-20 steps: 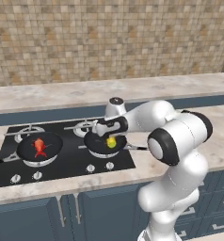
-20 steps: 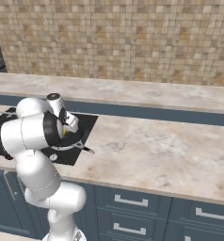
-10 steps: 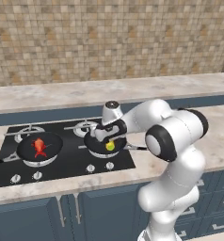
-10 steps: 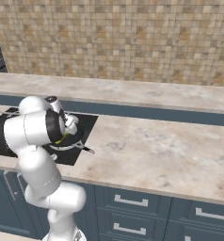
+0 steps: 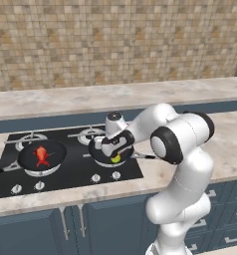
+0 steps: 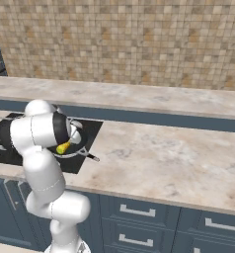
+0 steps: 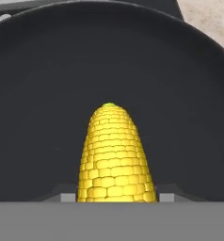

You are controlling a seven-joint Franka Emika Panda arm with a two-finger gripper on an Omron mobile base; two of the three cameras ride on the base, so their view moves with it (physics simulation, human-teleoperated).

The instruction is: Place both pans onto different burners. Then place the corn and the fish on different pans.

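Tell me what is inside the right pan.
The corn lies over the right pan's black floor, gripped by the gripper. Whether it touches the floor is hidden. The arm covers much of that pan in the base views. The fish sits in the left pan.

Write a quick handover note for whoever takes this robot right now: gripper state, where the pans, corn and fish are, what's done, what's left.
Gripper: shut on the corn, low over the right pan.
Both pans sit on separate burners; the left pan holds the fish.
Done: pans placed, fish placed.
Left: release the corn into the right pan and pull the arm back.
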